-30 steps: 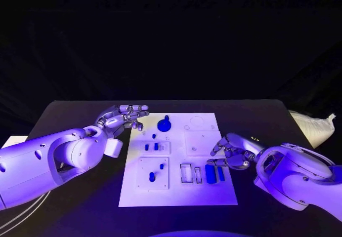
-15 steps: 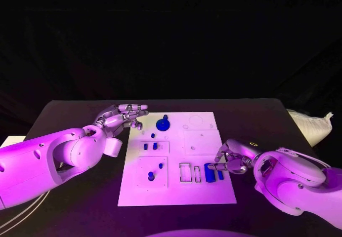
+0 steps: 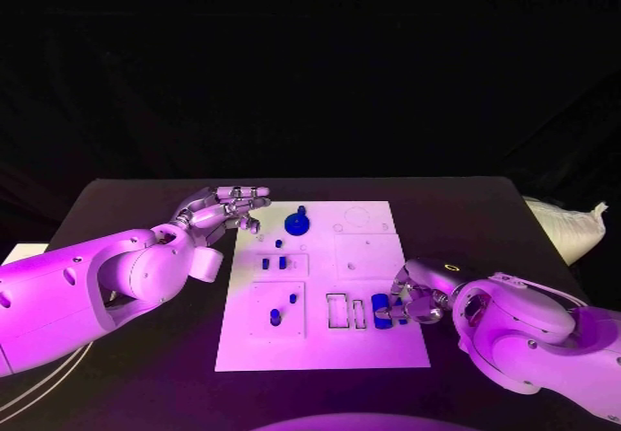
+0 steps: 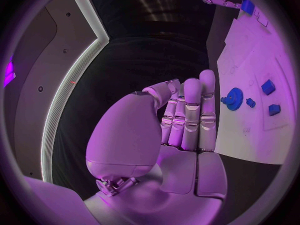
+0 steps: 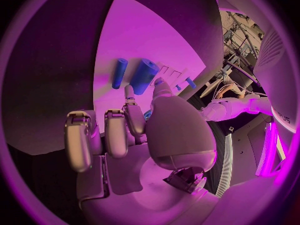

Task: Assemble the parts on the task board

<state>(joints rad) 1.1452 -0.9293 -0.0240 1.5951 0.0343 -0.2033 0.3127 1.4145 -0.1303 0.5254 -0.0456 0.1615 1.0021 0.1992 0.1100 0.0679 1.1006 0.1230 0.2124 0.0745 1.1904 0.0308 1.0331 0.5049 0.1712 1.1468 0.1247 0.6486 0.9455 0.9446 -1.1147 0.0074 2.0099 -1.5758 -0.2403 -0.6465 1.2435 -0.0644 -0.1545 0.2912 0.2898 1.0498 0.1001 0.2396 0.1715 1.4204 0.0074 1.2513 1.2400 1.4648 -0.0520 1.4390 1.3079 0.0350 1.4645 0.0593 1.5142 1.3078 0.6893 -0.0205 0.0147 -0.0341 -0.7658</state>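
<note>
The white task board (image 3: 352,346) lies mid-table. A blue gear (image 3: 298,224) stands near its far edge, also in the left wrist view as the gear (image 4: 235,98). Small blue pieces (image 3: 273,264) sit in the left blocks. A thick blue cylinder (image 3: 380,311) and a thin one (image 5: 119,73) lie near the board's right edge. My right hand (image 3: 415,294) hovers right over them, its thumb and one finger reaching down to the thick cylinder (image 5: 144,76), the other fingers curled; nothing is lifted. My left hand (image 3: 225,209) floats flat beside the board's far left corner, holding nothing.
Two empty rectangular frames (image 3: 345,313) stand on the board left of the cylinders. A white bag (image 3: 565,226) lies at the table's right edge. Black tabletop (image 3: 143,206) surrounds the board.
My right hand has moved toward me along the board's right edge and lowered onto the blue cylinders. The left hand has stayed where it was.
</note>
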